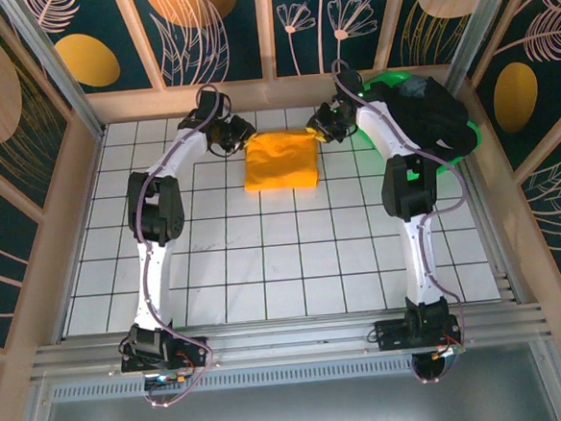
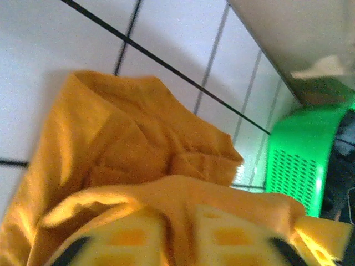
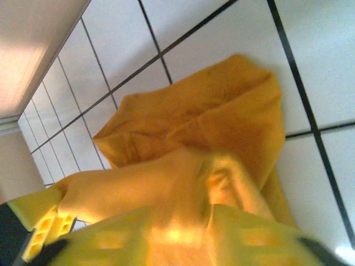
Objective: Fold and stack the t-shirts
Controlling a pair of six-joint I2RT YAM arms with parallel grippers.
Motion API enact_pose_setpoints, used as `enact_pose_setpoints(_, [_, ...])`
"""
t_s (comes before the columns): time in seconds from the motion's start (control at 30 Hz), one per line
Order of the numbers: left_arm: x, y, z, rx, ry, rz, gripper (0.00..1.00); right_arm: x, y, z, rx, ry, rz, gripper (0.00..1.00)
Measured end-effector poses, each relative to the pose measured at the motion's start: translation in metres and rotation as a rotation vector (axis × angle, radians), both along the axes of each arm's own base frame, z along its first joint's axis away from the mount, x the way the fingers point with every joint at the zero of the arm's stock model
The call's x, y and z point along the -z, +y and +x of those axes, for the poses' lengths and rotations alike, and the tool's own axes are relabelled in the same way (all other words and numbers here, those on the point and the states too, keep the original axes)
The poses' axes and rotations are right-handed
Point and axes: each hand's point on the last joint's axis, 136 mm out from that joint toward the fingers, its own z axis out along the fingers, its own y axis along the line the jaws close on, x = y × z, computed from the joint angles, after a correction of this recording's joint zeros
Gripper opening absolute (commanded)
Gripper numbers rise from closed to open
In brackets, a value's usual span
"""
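Mid-fold on the mustard-orange t-shirt, judging by the layout. Lying at the far middle of the worktop, doubled into a rough rectangle, near edge fairly straight, far edge bunched and lumpy.

Left end effector right at the far-left corner of the cloth, right end effector right at the far-right corner, both touching it. Up close from the left wrist: orange fabric humped up and draped across the yellow fingers, all of it blurred. Same story from the right wrist, with a thick fold of cloth spilling over the pads. Cannot tell clenched from released on either side; too much fabric over the tips.

Reads as the end of a fold towards the far side, not yet tidy. Next move probably calls for letting go cleanly and lifting clear without dragging the top layer along. Then flattening that bunched far edge, perhaps one more fold across, left to right. Worth watching for cloth snagging on a fingertip on the way up.

Over at the far right: bright green basket, just beside the right arm. Holding a heap of dark t-shirts, piled above the rim and hanging over it. Impossible to count from here. No stack on the worktop yet, so plenty of the job left.
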Motion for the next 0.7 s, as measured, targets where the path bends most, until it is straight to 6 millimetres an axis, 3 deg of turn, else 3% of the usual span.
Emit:
enact_pose_setpoints(0.13, [0.011, 0.012, 0.010, -0.033, -0.005, 0.036, 0.53, 0.011, -0.008, 0.013, -0.020, -0.024, -0.001, 0.59])
enact_pose_setpoints(0.27, [0.000, 0.024, 0.003, -0.068, -0.028, 0.058, 0.52, 0.005, -0.021, 0.012, -0.025, -0.057, -0.028, 0.60])
enact_pose_setpoints(0.43, [-0.019, 0.024, -0.058, -0.088, 0.007, 0.033, 0.50, -0.012, -0.040, -0.028, -0.009, -0.060, -0.090, 0.60])
enact_pose_setpoints(0.57, [-0.033, -0.017, -0.110, -0.053, 0.015, -0.060, 0.54, -0.039, -0.047, -0.070, -0.002, -0.111, -0.118, 0.60])
enact_pose_setpoints(0.7, [-0.012, -0.065, -0.163, -0.022, 0.118, -0.156, 0.67, -0.059, -0.041, -0.115, -0.004, -0.161, -0.103, 0.60])
